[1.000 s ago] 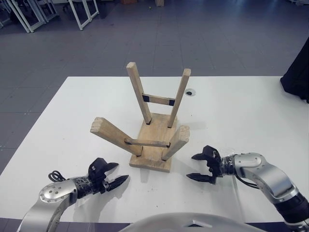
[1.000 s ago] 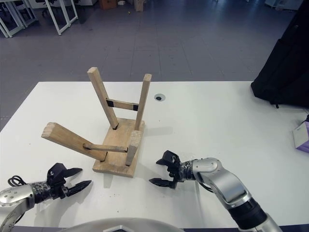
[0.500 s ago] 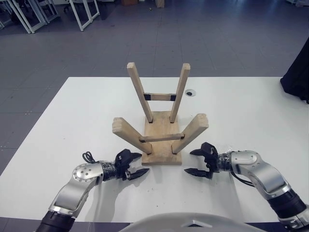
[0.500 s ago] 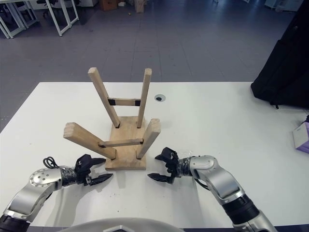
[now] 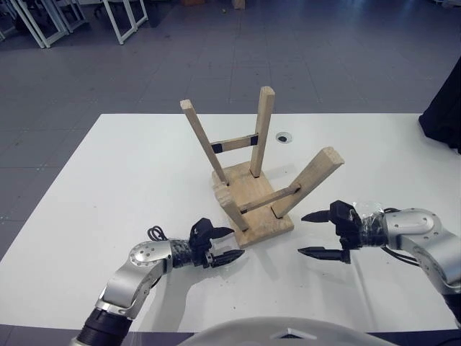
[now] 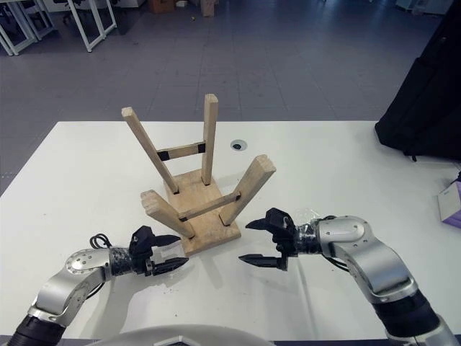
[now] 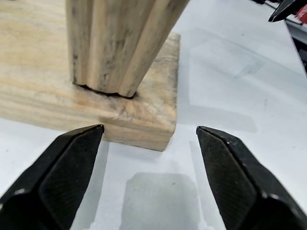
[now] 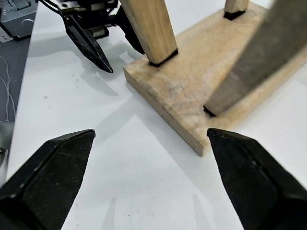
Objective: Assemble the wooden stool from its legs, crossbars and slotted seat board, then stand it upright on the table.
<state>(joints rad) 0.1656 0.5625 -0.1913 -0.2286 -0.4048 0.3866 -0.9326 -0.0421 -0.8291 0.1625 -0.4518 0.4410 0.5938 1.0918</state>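
The white table (image 5: pixel 108 166) carries the wooden stool (image 5: pixel 252 180) near its middle, upside down and turned at an angle to the table's edges. Its slotted seat board (image 5: pixel 268 223) lies flat on the tabletop, and all four legs stand in the board, splaying upward. The two far legs (image 5: pixel 204 140) rise tallest and are joined by a crossbar (image 5: pixel 235 143) with dark ends. The near right leg (image 5: pixel 310 179) leans out toward the robot's right, and a second crossbar (image 5: pixel 270 199) links it to the near left leg (image 5: pixel 232 209). The left gripper (image 5: pixel 238 243) sits low on the table just beside the board's nearest corner, its jaws spread apart with nothing between them; in the left wrist view its fingers (image 7: pixel 67 163) flank that corner without touching it. The right gripper (image 5: pixel 301 233) hovers near the board's right side, jaws likewise spread wide and empty. A small round grommet (image 5: pixel 282 136) sits in the tabletop beyond the stool.
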